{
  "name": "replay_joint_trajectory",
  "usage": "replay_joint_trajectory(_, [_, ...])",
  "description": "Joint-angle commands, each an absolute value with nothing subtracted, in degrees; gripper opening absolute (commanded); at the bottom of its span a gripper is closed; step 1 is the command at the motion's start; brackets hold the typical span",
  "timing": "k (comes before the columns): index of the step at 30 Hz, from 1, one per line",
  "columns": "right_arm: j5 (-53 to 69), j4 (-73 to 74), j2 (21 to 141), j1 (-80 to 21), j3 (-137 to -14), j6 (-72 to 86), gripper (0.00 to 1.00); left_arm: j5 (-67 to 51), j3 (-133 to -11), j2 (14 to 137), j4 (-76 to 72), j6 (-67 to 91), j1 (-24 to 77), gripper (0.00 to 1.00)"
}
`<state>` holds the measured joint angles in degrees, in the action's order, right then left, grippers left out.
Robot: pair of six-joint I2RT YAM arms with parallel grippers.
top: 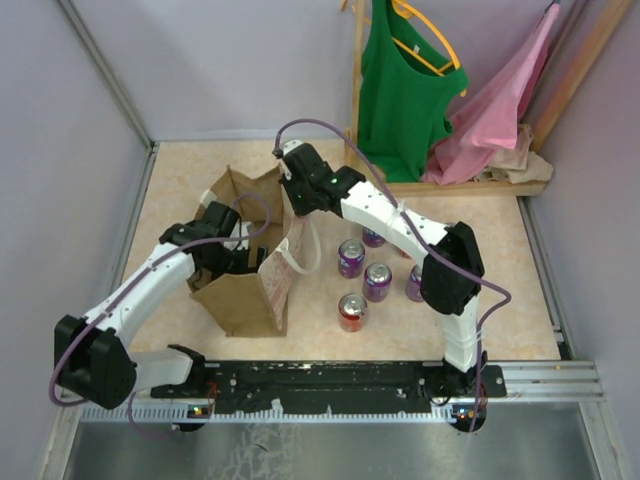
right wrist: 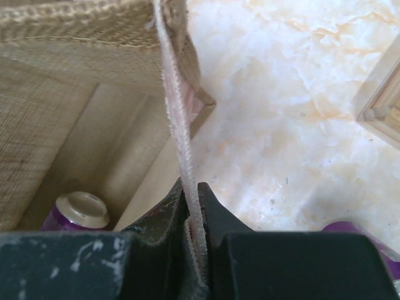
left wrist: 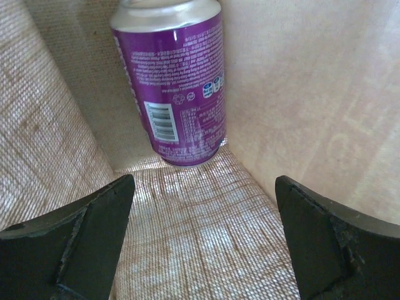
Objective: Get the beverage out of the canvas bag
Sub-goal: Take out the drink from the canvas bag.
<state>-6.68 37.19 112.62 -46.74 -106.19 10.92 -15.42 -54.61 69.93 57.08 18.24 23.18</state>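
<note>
The left gripper (left wrist: 201,212) hangs inside the canvas bag (top: 245,300), its jaws spread wide and holding nothing. Just beyond them the beverage (left wrist: 181,75), a purple can with a silver shoulder and small white print, stands on the bag's woven floor, tucked into a corner. I judge it a smooth, thin-walled aluminium cylinder: rigid enough for a firm pinch if full, but slick and apt to dent or slide. The best hold looks to be across the round body, below the shoulder, one jaw on each side. Whether it is full, and so how heavy, I cannot tell. The bag is coarse tan weave, soft-walled and deep, so it would likely sag inward if left alone. At its far rim the right gripper (right wrist: 190,197) has its jaws pinched on a pale, pinkish-white strip of the bag seen edge-on; strap or wall edge, I cannot say which. To the right, on the pale mottled desk (top: 500,320), purple cans (top: 377,282) and a red can (top: 352,312) stand upright, apart from the bag. Farthest back, a green shirt (top: 400,90) and pink cloth (top: 500,110) hang limp.
</note>
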Motion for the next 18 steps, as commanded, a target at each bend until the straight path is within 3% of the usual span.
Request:
replay_joint_trajectory(1, [-11.8,31.4,114.4,-42.9,-110.1,9.2,0.0,-17.1,-55.2,74.1,53.4,16.9,23.8,1.0])
replay_joint_trajectory(9, [-10.6,32.6,119.8,-40.5,-117.3,8.5,0.0,-14.1,-56.2,79.5,50.0,16.4,23.8,1.0])
replay_joint_trajectory(18, [-8.9,34.0,120.8,-40.5,-117.2,8.7,0.0,-9.5,-54.0,81.7,42.6,18.1,23.8,1.0])
